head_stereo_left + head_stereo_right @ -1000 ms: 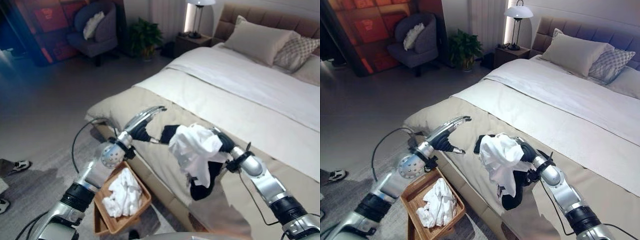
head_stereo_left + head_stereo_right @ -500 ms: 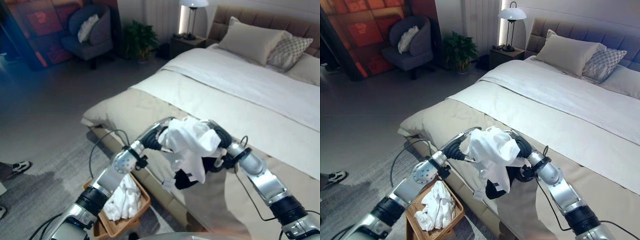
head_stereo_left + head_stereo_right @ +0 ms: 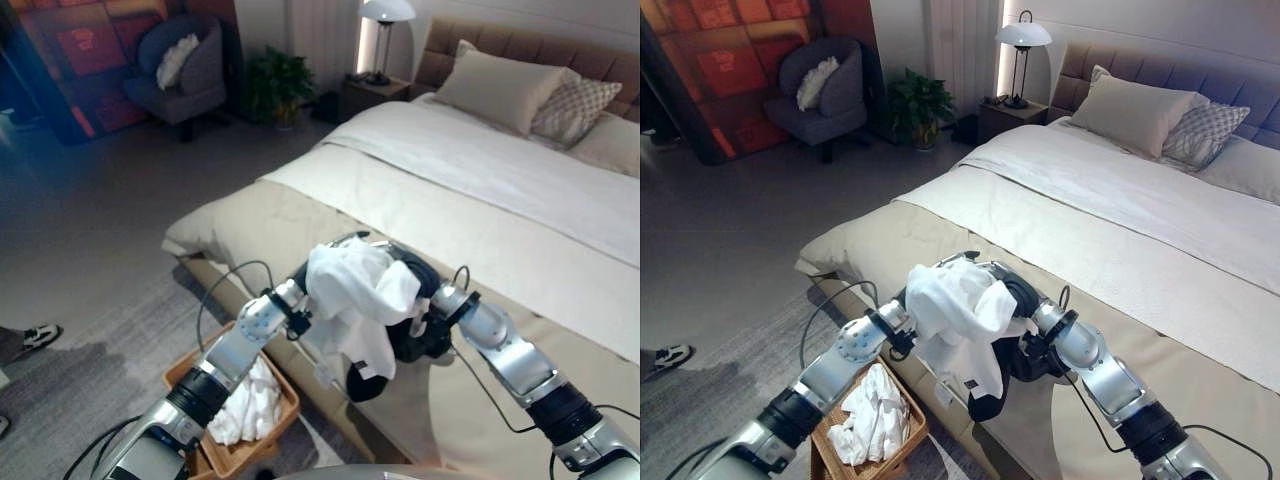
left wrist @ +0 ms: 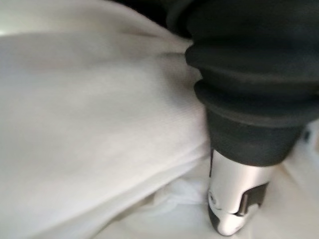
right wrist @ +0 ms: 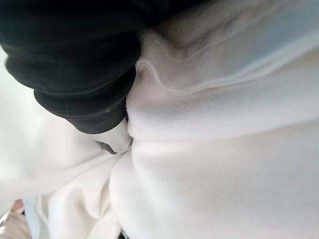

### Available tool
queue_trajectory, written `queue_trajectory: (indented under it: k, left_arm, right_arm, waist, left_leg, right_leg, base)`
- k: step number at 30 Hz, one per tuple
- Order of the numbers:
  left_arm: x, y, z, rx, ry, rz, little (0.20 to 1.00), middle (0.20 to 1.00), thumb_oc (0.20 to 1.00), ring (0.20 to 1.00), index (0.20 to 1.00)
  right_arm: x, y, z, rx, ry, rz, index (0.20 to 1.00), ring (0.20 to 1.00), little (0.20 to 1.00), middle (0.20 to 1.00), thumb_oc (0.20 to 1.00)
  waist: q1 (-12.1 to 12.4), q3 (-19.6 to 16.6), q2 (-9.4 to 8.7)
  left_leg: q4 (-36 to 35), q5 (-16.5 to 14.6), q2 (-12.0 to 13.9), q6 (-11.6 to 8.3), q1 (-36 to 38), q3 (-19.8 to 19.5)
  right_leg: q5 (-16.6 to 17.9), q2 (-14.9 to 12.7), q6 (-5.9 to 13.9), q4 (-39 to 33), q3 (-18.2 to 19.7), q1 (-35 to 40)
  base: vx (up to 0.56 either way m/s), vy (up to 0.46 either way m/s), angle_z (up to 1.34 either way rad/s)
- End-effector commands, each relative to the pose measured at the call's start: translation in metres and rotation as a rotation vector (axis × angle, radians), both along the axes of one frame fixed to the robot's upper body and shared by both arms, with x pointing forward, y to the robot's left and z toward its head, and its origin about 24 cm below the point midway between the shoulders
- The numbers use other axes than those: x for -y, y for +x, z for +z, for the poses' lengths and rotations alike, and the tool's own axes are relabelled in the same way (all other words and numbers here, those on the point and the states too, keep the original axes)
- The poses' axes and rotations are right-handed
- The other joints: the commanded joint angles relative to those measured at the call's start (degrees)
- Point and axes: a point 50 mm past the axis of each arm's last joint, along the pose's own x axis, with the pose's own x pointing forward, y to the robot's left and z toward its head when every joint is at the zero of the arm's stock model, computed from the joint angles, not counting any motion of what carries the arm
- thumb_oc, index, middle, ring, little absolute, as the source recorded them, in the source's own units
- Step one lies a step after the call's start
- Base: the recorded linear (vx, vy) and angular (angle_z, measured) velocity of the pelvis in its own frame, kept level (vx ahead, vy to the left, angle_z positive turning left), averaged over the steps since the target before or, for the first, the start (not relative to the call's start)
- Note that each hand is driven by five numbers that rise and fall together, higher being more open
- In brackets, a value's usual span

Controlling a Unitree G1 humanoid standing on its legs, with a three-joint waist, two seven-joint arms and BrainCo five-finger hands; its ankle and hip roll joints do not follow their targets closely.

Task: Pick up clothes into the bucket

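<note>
A white garment [image 3: 355, 295] with a black part [image 3: 365, 380] hanging below it is held up over the near edge of the bed [image 3: 480, 200]. My right hand [image 3: 425, 288] is shut on it from the right. My left hand [image 3: 298, 292] presses against its left side, and one finger [image 4: 232, 199] lies straight along the white cloth [image 5: 224, 174]. Below and to the left, on the floor by the bed, stands a brown wicker basket [image 3: 290, 395] with crumpled white clothes [image 3: 245, 410] in it.
The bed has a beige cover and pillows [image 3: 505, 85] at its head. A dark armchair [image 3: 185, 65], a plant [image 3: 278, 80] and a lamp [image 3: 385, 10] stand at the far wall. A person's shoe [image 3: 35, 335] shows at the left edge.
My left hand has swung right and closed in against the garment. My right hand and the garment have shifted a little left, toward the spot above the basket.
</note>
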Motion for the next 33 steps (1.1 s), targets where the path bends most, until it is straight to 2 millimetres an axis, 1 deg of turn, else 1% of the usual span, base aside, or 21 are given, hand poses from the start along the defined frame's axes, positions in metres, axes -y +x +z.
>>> queue_trajectory:
  k: [1, 4, 5, 6, 7, 12, 18, 24, 25, 29, 33]
  left_arm:
    - [0.022, 0.019, 0.029, 0.077, -0.069, -0.055, 1.0, 1.0, 1.0, 1.0, 1.0]
    - [0.032, 0.018, 0.033, 0.089, -0.078, -0.081, 1.0, 1.0, 1.0, 1.0, 1.0]
    - [0.038, 0.016, 0.036, 0.095, -0.088, -0.111, 0.658, 0.658, 0.658, 0.658, 0.658]
    - [0.038, 0.016, 0.036, 0.095, -0.088, -0.111, 0.495, 0.495, 0.495, 0.495, 0.495]
    - [0.039, 0.015, 0.036, 0.091, -0.095, -0.116, 0.2, 0.2, 0.2, 0.2, 0.2]
    - [0.038, 0.013, 0.031, 0.065, -0.107, -0.127, 0.2, 0.2, 0.2, 0.2, 0.2]
    - [0.025, 0.015, 0.02, 0.031, -0.105, -0.062, 0.2, 0.2, 0.2, 0.2, 0.2]
    - [0.017, 0.015, 0.016, 0.035, -0.09, -0.018, 0.2, 0.2, 0.2, 0.2, 0.2]
    - [0.01, 0.016, 0.012, 0.035, -0.082, 0.032, 1.0, 1.0, 1.0, 1.0, 1.0]
    - [-0.012, 0.018, 0.003, 0.031, -0.088, 0.182, 1.0, 1.0, 1.0, 1.0, 1.0]
    - [-0.043, 0.013, -0.005, 0.014, -0.154, 0.347, 1.0, 1.0, 1.0, 1.0, 1.0]
  right_arm:
    - [-0.039, -0.004, 0.068, 0.251, 0.203, 0.205, 0.2, 0.2, 0.2, 0.2, 0.2]
    - [-0.043, -0.005, 0.07, 0.256, 0.206, 0.221, 0.2, 0.2, 0.2, 0.2, 0.2]
    - [-0.045, -0.006, 0.071, 0.262, 0.207, 0.231, 0.2, 0.2, 0.2, 0.2, 0.2]
    - [-0.045, -0.006, 0.071, 0.262, 0.207, 0.231, 0.2, 0.2, 0.2, 0.2, 0.2]
    - [-0.045, -0.006, 0.072, 0.264, 0.209, 0.234, 0.2, 0.2, 0.2, 0.2, 0.2]
    - [-0.043, -0.006, 0.072, 0.263, 0.207, 0.234, 0.2, 0.2, 0.2, 0.2, 0.2]
    - [-0.039, -0.005, 0.071, 0.265, 0.207, 0.208, 0.2, 0.2, 0.2, 0.2, 0.2]
    - [-0.037, -0.005, 0.07, 0.264, 0.203, 0.197, 0.2, 0.2, 0.2, 0.2, 0.2]
    - [-0.036, -0.004, 0.069, 0.265, 0.198, 0.186, 0.2, 0.2, 0.2, 0.2, 0.2]
    - [-0.031, -0.004, 0.067, 0.274, 0.186, 0.155, 0.2, 0.2, 0.2, 0.2, 0.2]
    - [-0.023, -0.004, 0.067, 0.284, 0.182, 0.12, 0.2, 0.2, 0.2, 0.2, 0.2]
  waist:
    - [-0.1, -0.8, -2.92]
    - [-0.2, -0.7, -3.01]
    - [-0.3, -0.6, -3.01]
    - [-0.3, -0.6, -3.0]
    - [-0.3, -0.6, -3.02]
    - [-0.3, -0.7, -3.05]
    - [0.0, -0.6, -3.03]
    - [0.1, -0.6, -3.04]
    - [0.4, -0.5, -3.14]
    - [0.9, -0.3, -3.35]
    - [1.5, 0.1, -3.63]
  left_leg:
    - [0.7, -5.4, -0.5, 0.28, 3.9, 0.0]
    - [0.6, -5.4, -0.5, 0.3, 3.8, 0.0]
    - [0.6, -5.4, -0.6, 0.35, 3.8, 0.0]
    - [0.6, -5.4, -0.6, 0.35, 3.8, 0.0]
    - [0.6, -5.4, -0.6, 0.38, 3.8, 0.0]
    - [0.7, -5.6, -0.7, 0.45, 4.0, 0.2]
    - [0.7, -5.6, -0.7, 0.41, 4.1, 0.3]
    - [0.8, -5.6, -0.8, 0.44, 4.1, 0.3]
    - [0.7, -5.6, -0.7, 0.47, 4.1, 0.2]
    - [0.9, -5.6, -0.7, 0.44, 3.9, 0.1]
    - [1.2, -5.6, -0.6, 0.38, 3.8, 0.1]
  right_leg:
    - [7.1, -2.7, 3.04, 1.3, 2.2, -4.4]
    - [7.1, -2.7, 3.07, 1.3, 2.3, -4.5]
    - [7.1, -2.8, 3.09, 1.3, 2.4, -4.5]
    - [7.1, -2.8, 3.09, 1.3, 2.4, -4.5]
    - [7.1, -2.8, 3.1, 1.3, 2.5, -4.5]
    - [7.1, -2.9, 3.15, 1.5, 2.7, -4.5]
    - [7.1, -2.9, 3.19, 1.5, 2.6, -4.4]
    - [7.1, -2.9, 3.19, 1.5, 2.5, -4.3]
    - [7.1, -3.0, 3.18, 1.5, 2.4, -4.3]
    - [7.0, -2.9, 3.04, 1.4, 2.2, -4.2]
    - [6.9, -2.8, 2.88, 1.4, 2.3, -4.2]
  base:
    - [0.0, 0.0, 0.0]
    - [0.0, 0.0, 0.0]
    - [0.0, 0.0, 0.0]
    - [0.0, 0.0, 0.0]
    - [0.0, 0.0, 0.0]
    - [0.0, 0.0, -0.01]
    - [0.0, 0.0, -0.03]
    - [0.0, 0.0, 0.0]
    - [0.0, 0.0, 0.0]
    - [0.0, 0.0, 0.0]
    - [0.0, 0.0, 0.0]
